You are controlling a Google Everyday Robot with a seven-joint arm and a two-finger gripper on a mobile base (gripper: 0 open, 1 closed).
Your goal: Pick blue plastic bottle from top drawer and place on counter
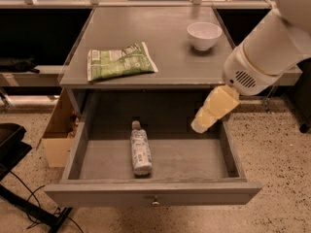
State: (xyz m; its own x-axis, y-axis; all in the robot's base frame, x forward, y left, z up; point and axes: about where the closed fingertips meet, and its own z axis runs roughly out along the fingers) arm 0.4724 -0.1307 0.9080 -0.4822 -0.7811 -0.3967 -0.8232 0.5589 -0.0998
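Broadly, the flat grey counter lies above and to the left of the jaws, its front edge worn. The robot's rounded white arm slopes down from the upper right over the counter's right corner. Below the counter, the top drawer stands pulled out, a wide, shallow grey wooden tray with a small metal knob on its front. The pale yellow gripper hangs over the drawer's back right part, above the drawer floor and touching nothing. Whether the jaws are open or closed cannot be told. A flat green snack bag rests on the counter, up and well to the left of the jaws. The blue plastic bottle lies on its side on the drawer floor, left of the jaws and lower, cap toward the back, apart from them with nothing between. A round white bowl sits on the counter straight above the jaws.
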